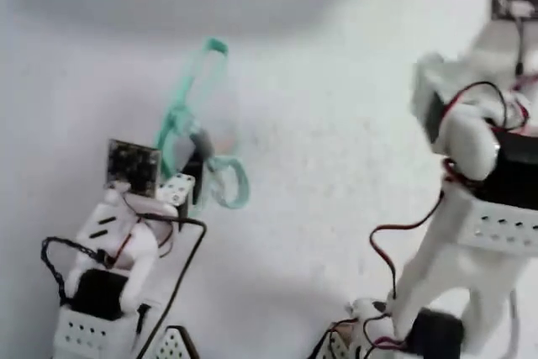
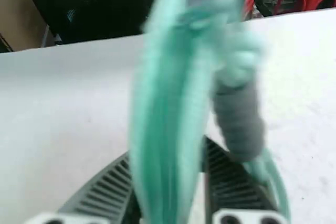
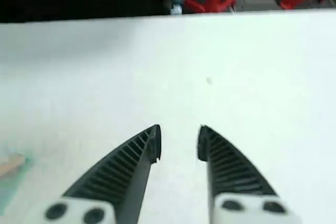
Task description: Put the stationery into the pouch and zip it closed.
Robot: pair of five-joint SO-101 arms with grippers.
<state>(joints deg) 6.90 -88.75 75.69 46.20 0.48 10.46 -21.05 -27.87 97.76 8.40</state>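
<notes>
Pinching the pouch [image 2: 168, 77] — its contents indiscernible — is the left claw [image 2: 168, 148], right claw [image 3: 178, 140] spread empty

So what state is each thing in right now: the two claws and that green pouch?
left gripper: shut on the pouch.
right gripper: open, empty, above the table.
pouch: held edge-on; zipped or not, cannot tell.
grey piece: against the pouch; inside or outside, cannot tell.

White table [image 1: 336, 124], viewed from above; its far edge ran along the top of the frame against a dark background. A teal-edged pouch [image 1: 183, 98] sat left of centre, though contact with the surface could not be told.
</notes>
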